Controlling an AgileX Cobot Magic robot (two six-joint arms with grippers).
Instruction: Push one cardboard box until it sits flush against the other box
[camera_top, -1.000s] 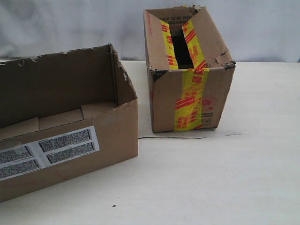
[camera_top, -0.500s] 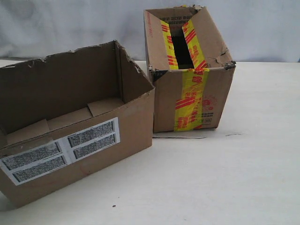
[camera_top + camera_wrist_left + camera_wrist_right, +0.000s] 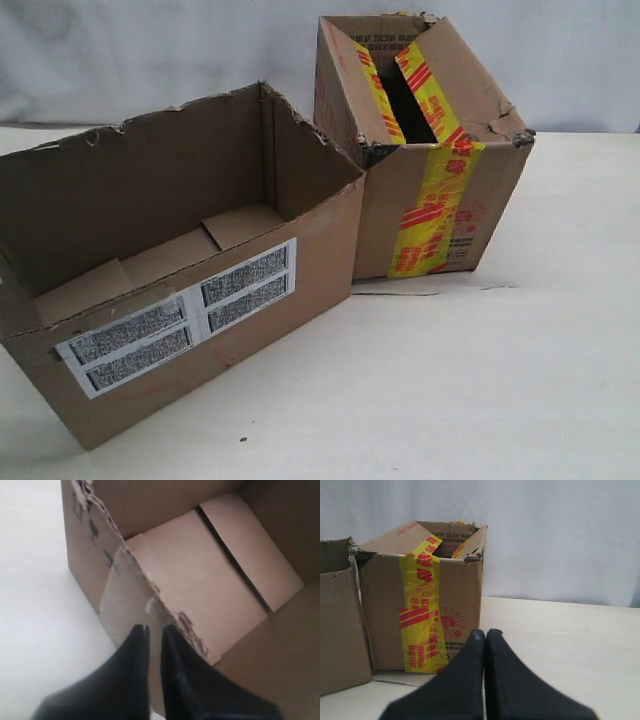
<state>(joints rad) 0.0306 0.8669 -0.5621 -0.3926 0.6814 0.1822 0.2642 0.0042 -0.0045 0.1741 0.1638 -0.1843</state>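
The long plain cardboard box [image 3: 190, 270] with white barcode labels lies at the left, and its right end touches the other box [image 3: 440, 190]. That taller yellow-taped carton leans and is turned to the right. In the left wrist view my left gripper [image 3: 155, 628] is shut with only a thin slit, its tips at the torn end wall of the cardboard box [image 3: 200, 580] that bears the black symbols. My right gripper [image 3: 485, 632] is shut and empty, standing a little off the taped other box [image 3: 420, 595]; the cardboard box's end [image 3: 340, 630] shows beside that. Neither gripper appears in the exterior view.
Both cartons stand on a pale table [image 3: 500, 380] before a grey-white backdrop [image 3: 560, 60]. A thin dark strip [image 3: 395, 292] lies on the table at the taped carton's base.
The labelled carton has slid right, closed the gap and met the taped carton. The taped carton has shifted right and now leans and is turned.
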